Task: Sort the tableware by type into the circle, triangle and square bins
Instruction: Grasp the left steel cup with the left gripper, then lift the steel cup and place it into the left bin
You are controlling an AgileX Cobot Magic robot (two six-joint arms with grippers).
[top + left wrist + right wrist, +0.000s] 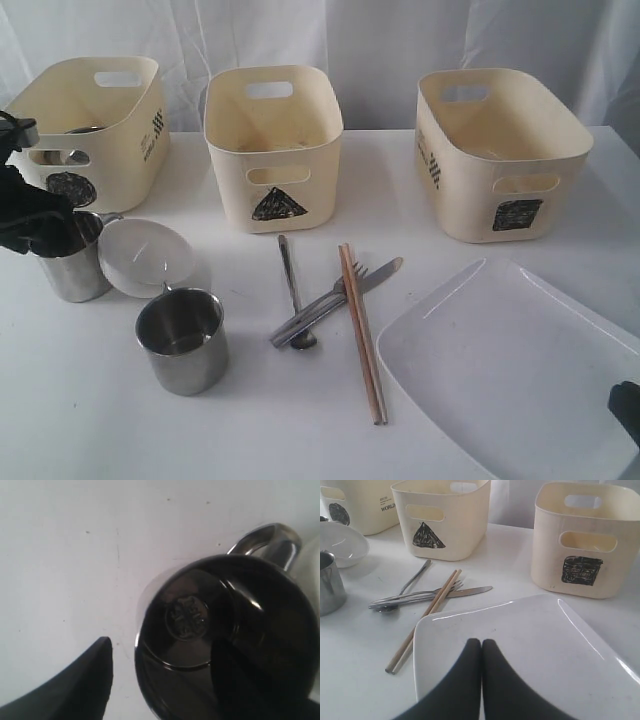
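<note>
My left gripper [162,647] is open astride the wall of a steel mug [190,620], one finger outside with a gap and the other inside the cup. That mug [72,270] stands at the far left in front of the circle bin [95,120], touching a white bowl [145,255]. A second steel mug [182,340] stands nearer. Spoon [290,285], fork and knife [340,290] and wooden chopsticks [362,335] lie in front of the triangle bin [272,145]. My right gripper [481,642] is shut and empty above the large white plate [530,635], in front of the square bin [580,540].
Something steel shows inside the circle bin [84,128]. The three bins stand in a row along the back of the white table, before a white curtain. The plate [500,370] fills the near right corner.
</note>
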